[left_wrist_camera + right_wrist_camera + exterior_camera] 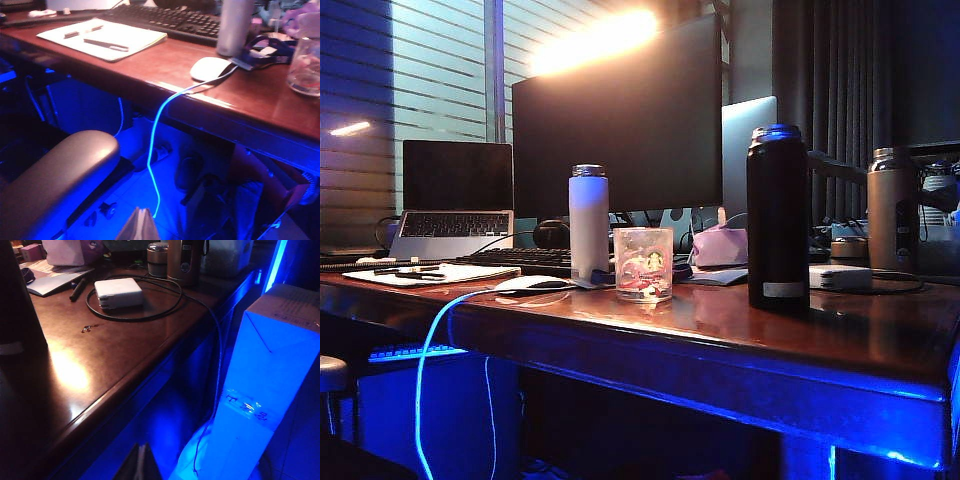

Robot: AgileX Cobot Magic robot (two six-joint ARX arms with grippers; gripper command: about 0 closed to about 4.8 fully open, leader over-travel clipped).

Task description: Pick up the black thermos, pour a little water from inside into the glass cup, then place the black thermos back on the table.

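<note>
Currently, left gripper (139,226): showing only as pale fingertips pressed together below the table's front edge, holding nothing.
Right gripper (139,466): fingertips lying closed and empty, hanging below the front edge near the table's right end.
Black thermos (777,216): standing upright near the front edge, toward the right end, free of both grippers.
Glass cup (643,264): sitting upright near the front edge, well apart from the thermos and just beside the white bottle (588,220).
Table (720,335): its thick front edge glowing blue.
Mouse (211,68): lying by the front edge, its lit cable (155,135) hanging over it.
White power adapter (118,292): resting inside a loop of cord toward the right end.
Bronze bottle (891,208): standing at the far right end.
</note>
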